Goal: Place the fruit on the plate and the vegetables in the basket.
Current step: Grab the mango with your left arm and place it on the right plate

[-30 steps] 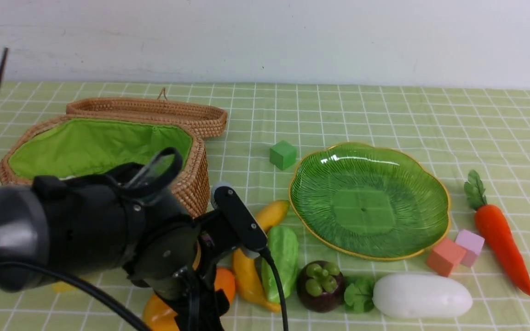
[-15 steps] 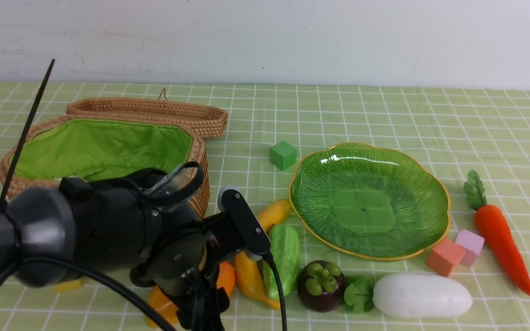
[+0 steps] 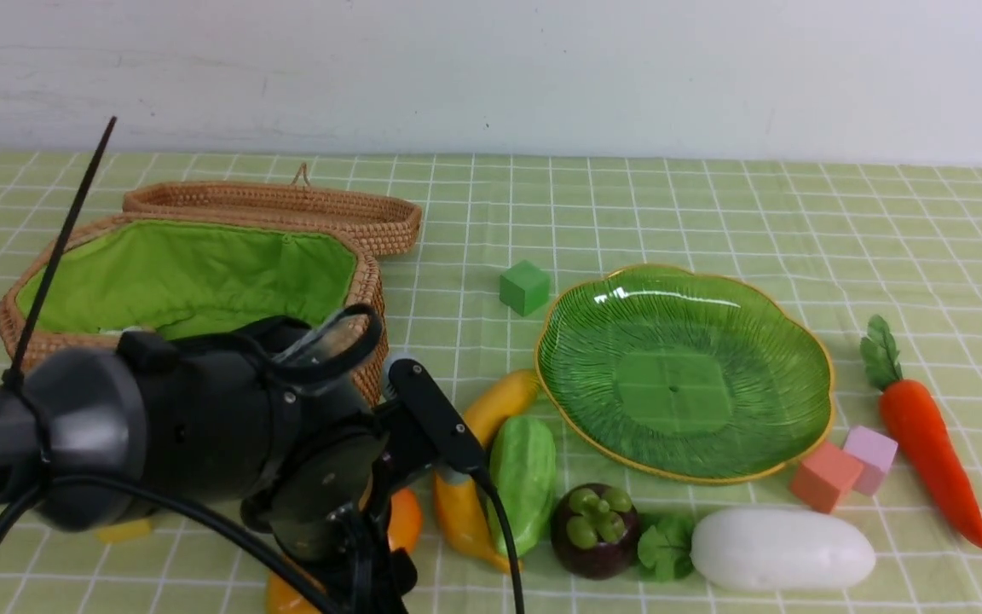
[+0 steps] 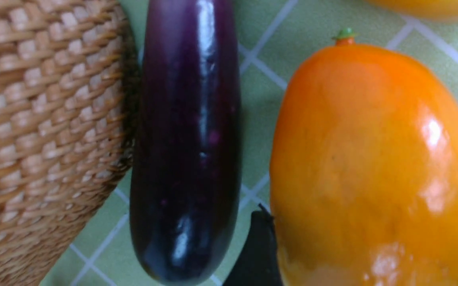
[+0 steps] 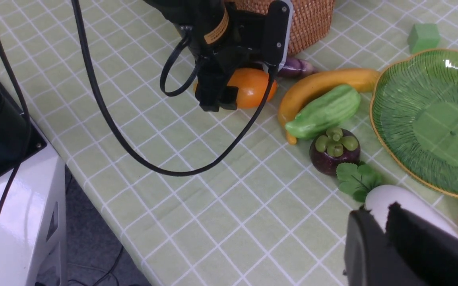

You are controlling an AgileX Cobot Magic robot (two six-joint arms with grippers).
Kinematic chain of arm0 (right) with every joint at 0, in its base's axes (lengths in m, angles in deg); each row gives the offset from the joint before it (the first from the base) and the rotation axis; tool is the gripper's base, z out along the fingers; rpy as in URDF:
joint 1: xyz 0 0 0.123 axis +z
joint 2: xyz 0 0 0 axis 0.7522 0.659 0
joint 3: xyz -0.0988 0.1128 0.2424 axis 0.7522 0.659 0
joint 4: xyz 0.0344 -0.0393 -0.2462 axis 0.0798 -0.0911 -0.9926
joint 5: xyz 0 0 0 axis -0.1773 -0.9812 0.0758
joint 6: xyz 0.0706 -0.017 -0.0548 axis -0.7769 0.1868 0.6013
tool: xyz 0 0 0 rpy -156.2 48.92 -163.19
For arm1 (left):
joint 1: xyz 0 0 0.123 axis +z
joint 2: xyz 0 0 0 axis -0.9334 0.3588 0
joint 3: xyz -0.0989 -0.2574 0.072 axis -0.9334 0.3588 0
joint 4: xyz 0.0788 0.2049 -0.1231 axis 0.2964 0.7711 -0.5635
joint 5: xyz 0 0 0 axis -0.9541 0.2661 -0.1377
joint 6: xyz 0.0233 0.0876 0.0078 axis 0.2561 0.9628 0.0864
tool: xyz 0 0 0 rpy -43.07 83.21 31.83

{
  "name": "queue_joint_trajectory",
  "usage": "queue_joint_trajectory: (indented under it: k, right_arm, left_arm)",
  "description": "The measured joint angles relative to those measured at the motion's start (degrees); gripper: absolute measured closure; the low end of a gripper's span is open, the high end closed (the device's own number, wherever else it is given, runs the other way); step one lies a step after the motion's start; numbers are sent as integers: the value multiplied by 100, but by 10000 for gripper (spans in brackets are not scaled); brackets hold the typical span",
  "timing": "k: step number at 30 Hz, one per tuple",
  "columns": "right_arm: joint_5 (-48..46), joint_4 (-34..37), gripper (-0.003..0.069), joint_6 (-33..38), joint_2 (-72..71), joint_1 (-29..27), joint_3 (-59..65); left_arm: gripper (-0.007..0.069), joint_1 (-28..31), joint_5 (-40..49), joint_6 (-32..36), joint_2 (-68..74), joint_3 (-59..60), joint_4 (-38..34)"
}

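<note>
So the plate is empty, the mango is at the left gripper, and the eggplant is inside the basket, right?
No: the eggplant lies on the tablecloth outside the basket, beside its woven wall; the left wrist view shows it. The rest is right.

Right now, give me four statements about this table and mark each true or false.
1. The glossy green leaf-ribbed glass plate holds no fruit. True.
2. The glossy dark purple eggplant lies inside the brown woven wicker basket. False: it lies outside, beside the basket's wall.
3. The orange carrot lies to the plate's right. True.
4. The round dark purple mangosteen sits on the plate. False: it sits on the checked tablecloth, between the pale green ridged gourd and the white oval radish.
</note>
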Motion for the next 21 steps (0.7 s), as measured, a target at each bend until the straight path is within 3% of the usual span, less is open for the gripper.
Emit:
queue_joint_trajectory:
  k: [8,21]
  right_arm:
    - [942,-241,571,-236,0,0,0]
    - [1026,-282,564,-277,0,0,0]
  left_arm:
    - [17,0,-5,0,-52,0,5]
    - [32,0,66,-4,-261,0,-61]
